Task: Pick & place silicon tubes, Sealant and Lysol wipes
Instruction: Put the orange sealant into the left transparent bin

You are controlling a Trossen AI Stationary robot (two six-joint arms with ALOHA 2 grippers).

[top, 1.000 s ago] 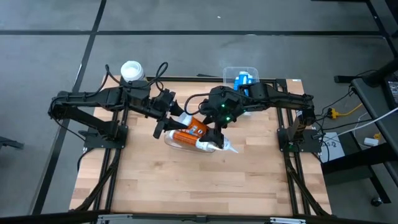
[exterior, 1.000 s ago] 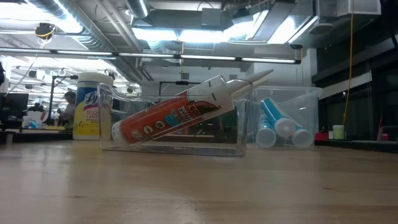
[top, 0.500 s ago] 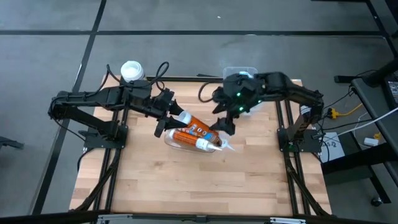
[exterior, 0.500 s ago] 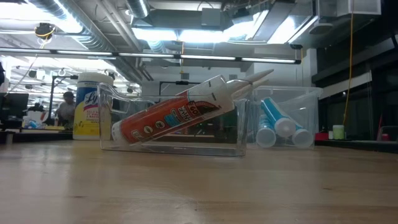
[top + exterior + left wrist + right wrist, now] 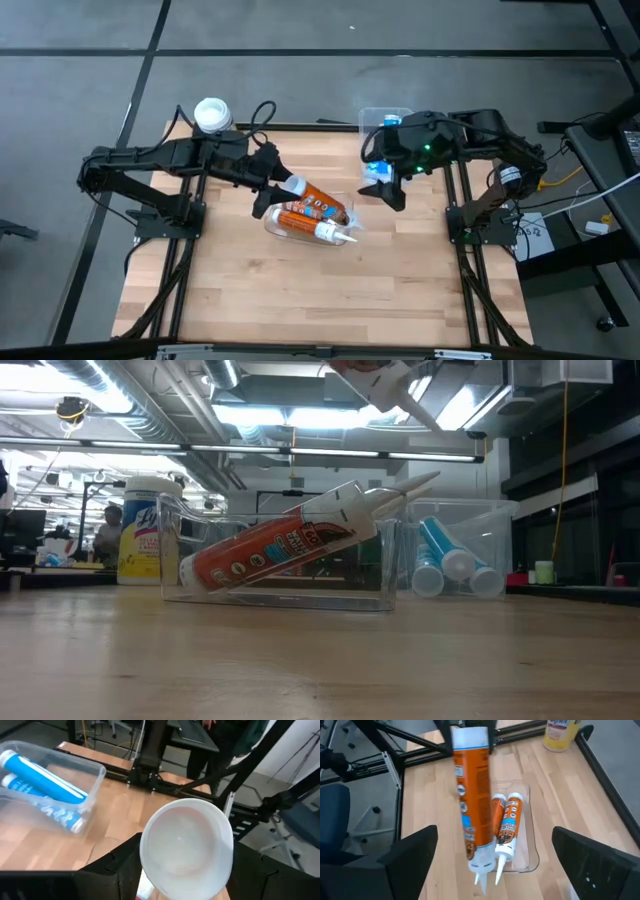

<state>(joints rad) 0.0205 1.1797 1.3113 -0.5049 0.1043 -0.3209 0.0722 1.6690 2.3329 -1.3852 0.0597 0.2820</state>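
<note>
Sealant tube (image 5: pixel 312 203) hangs over the clear bin (image 5: pixel 285 228), clamped in the left gripper (image 5: pixel 272 187); lower it beside the two tubes already lying there. Right wrist view: right gripper (image 5: pixel 490 865) gapes empty, clear.

Industrial lab: exposed ceiling ducts (image 5: pixel 150 400), strip lights (image 5: pixel 330 452), cluttered workbenches (image 5: pixel 50 560) behind.

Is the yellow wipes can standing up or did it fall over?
Standing up. The Lysol wipes stand upright on the table's far edge, white lid on top, behind the clear bin.
</note>
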